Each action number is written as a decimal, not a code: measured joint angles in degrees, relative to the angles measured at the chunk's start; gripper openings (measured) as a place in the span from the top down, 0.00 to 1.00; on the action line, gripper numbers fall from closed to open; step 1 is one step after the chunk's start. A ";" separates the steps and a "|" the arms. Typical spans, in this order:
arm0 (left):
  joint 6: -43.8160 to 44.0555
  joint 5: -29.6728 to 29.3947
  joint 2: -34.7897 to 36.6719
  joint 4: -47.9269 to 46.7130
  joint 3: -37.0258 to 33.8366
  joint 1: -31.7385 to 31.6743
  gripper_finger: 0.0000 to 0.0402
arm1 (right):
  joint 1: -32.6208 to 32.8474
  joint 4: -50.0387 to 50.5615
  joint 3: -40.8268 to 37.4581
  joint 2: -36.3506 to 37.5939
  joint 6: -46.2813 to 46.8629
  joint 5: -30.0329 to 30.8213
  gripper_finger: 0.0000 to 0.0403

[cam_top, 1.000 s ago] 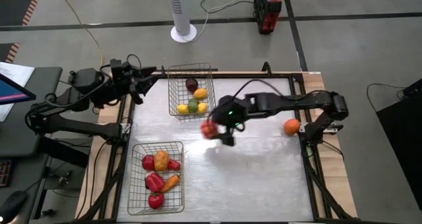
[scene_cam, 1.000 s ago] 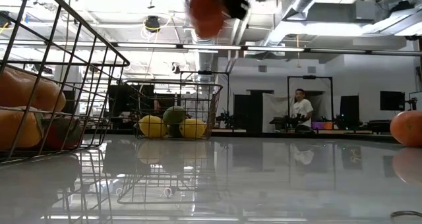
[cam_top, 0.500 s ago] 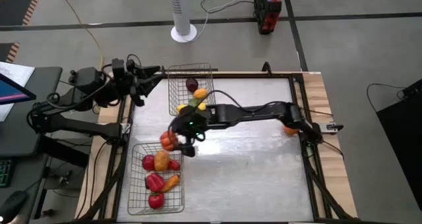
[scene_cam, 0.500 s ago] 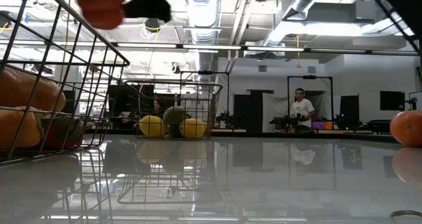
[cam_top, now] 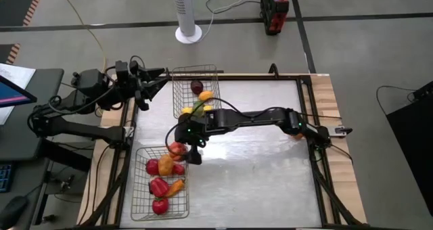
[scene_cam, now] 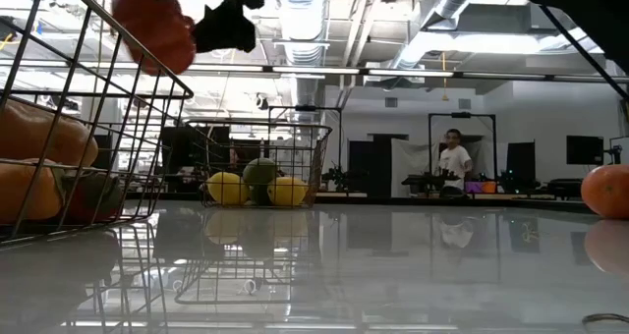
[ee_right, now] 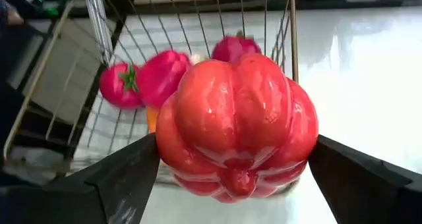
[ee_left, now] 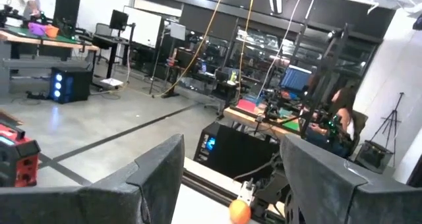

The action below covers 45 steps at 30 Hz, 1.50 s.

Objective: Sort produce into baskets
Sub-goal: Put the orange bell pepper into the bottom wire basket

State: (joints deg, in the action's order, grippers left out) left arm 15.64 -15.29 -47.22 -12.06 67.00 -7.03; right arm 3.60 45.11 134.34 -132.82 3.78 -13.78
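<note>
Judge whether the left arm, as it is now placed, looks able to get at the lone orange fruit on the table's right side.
Probably not. The left gripper waits off the table's far left corner; the orange fruit lies at the opposite edge, with the outstretched right arm and a basket between.

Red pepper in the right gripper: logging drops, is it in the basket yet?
Not yet. The right gripper holds the red pepper above the near basket rim.

My 2 arms are dark, nearly black, built of slim tubes and chunky joints. Thin black cables loop along my right arm (cam_top: pixel 257 115), and a small green light glows on its wrist beside the near basket (cam_top: pixel 139 210). My left arm (cam_top: pixel 81 98) carries bundled black wiring. My left fingers (ee_left: pixel 161 168) are broad, flat, matte dark-grey plates with angled edges.
</note>
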 joint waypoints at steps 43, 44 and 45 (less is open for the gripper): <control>31.18 9.84 0.18 -39.53 -0.02 16.75 0.41 | -0.63 -0.07 0.00 2.65 -15.37 2.15 0.01; 32.63 9.01 -0.24 -39.93 -0.02 17.71 0.41 | -0.66 -0.69 0.00 2.65 -14.91 2.17 0.01; 34.12 8.45 -0.84 -40.48 -0.02 18.66 0.41 | -0.66 -1.32 0.00 2.65 -14.49 2.22 0.01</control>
State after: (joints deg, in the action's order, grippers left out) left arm 49.76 -6.84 -48.06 -52.54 66.98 11.63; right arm 2.94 43.79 134.34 -130.17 -10.71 -11.57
